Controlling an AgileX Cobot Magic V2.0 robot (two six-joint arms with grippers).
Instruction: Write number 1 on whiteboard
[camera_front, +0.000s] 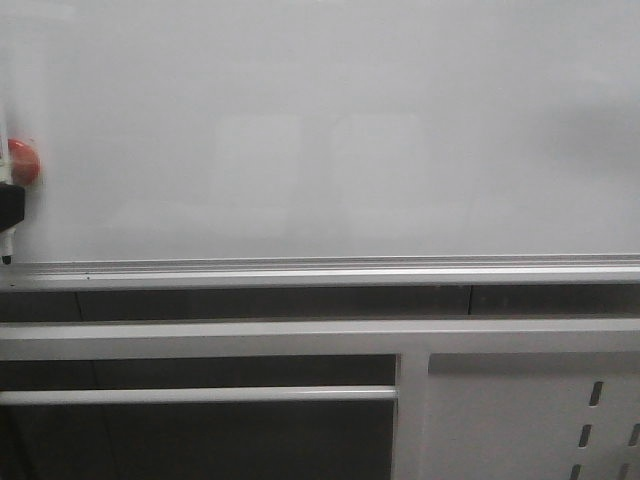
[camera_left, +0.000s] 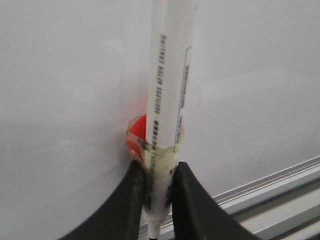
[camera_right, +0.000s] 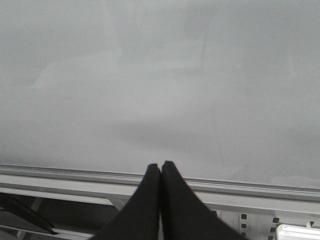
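Left gripper (camera_left: 159, 200): jaws clamped on marker (camera_left: 167, 100), long axis parallel to whiteboard (camera_front: 330, 130), tip aimed down at rail (camera_front: 320, 270), far left edge. Right gripper (camera_right: 160, 172): jaws pressed together, holding nothing. No 1 visible yet; board bare and glossy, wide room rightward. Red magnet (camera_front: 22, 162) just behind marker.

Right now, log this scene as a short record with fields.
board: whiteboard, no stroke visible on it
rail: silver bottom rail
left gripper: fingers shut on a white marker
marker position: far left edge of the front view, tip just above the rail
beside marker: red round object
right gripper: fingers closed, empty
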